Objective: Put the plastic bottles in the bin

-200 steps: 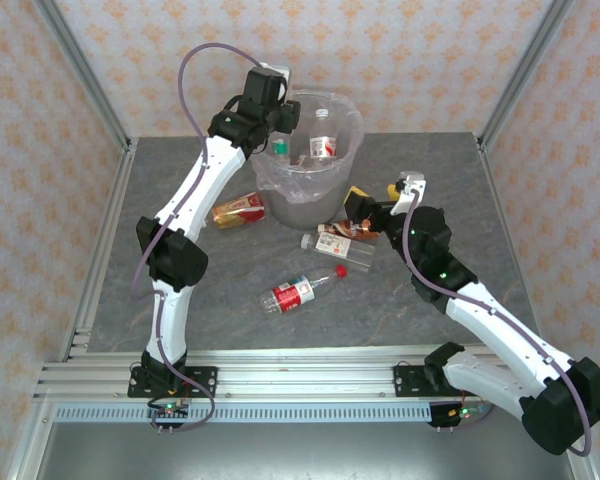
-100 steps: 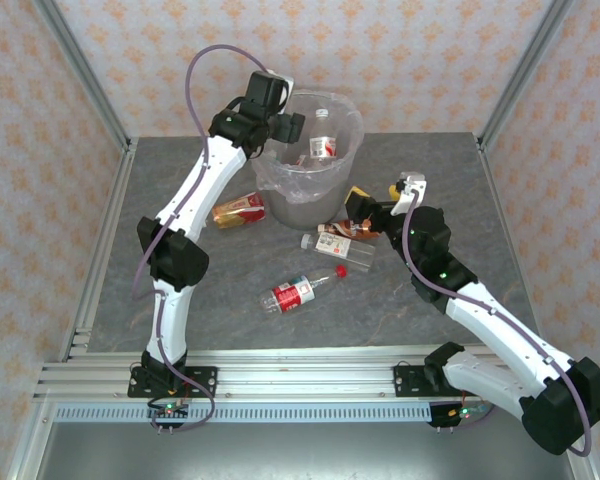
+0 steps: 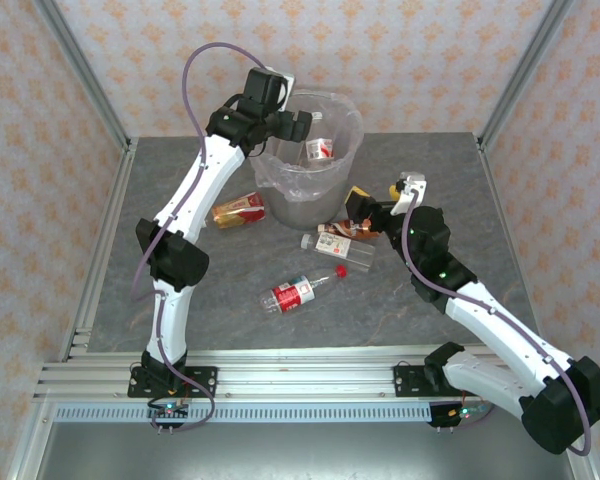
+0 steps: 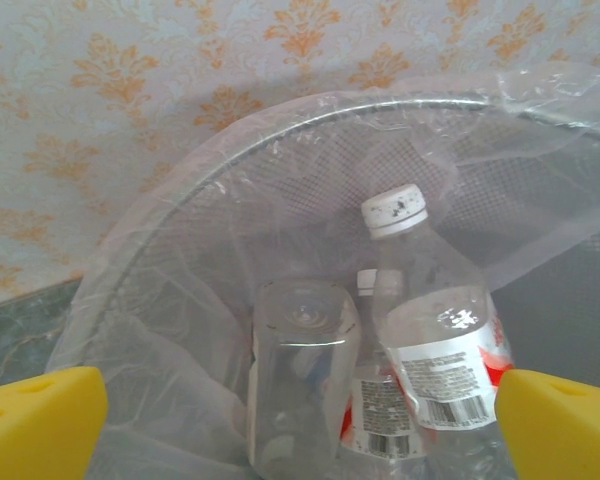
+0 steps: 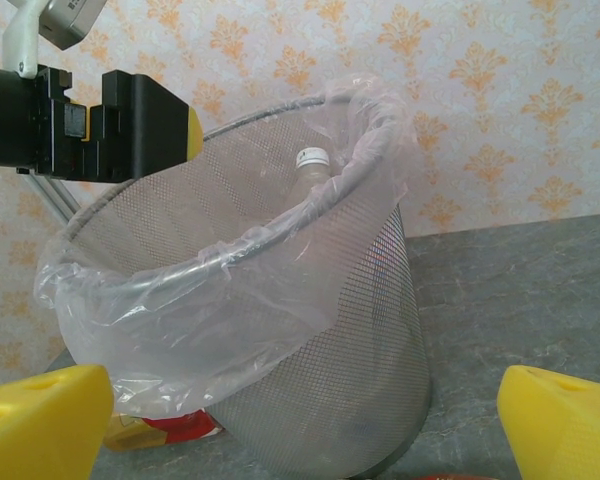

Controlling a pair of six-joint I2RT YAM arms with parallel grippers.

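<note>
Presently the left gripper (image 3: pixel 292 128) hangs over the left side of the rim of the bin (image 3: pixel 352 118), jaws spread wide and holding nothing. In its wrist view the yellow fingers (image 4: pixel 42 422) stand at the two lower corners with the bin's mouth between them.

The bin is a mesh basket lined with a crinkled clear bag, standing toward the far middle of the grey table (image 3: pixel 230 320). Three plastic bottles are noted inside it:
- A standing bottle (image 4: pixel 435 350) with a white cap and a red-and-white label.
- An upturned bottle (image 4: pixel 300 385), base uppermost, close against the first.
- A third bottle (image 4: pixel 375 415), partly hidden behind both.

The right gripper (image 3: pixel 361 215) sits at about rim height, just right of the bin, jaws likewise wide apart and empty. Its yellow pads (image 5: pixel 40 425) flank the bin wall in the wrist view.

Four bottles lie on the table:
- A gold-labelled bottle (image 3: pixel 238 210) lies on its side just beside the bin's left foot.
- A brown-labelled bottle (image 3: pixel 342 232) and a clear bottle (image 3: pixel 340 250) lie side by side beneath the right gripper.
- A red-capped bottle (image 3: pixel 298 292) lies apart, nearer the arm bases.
</note>
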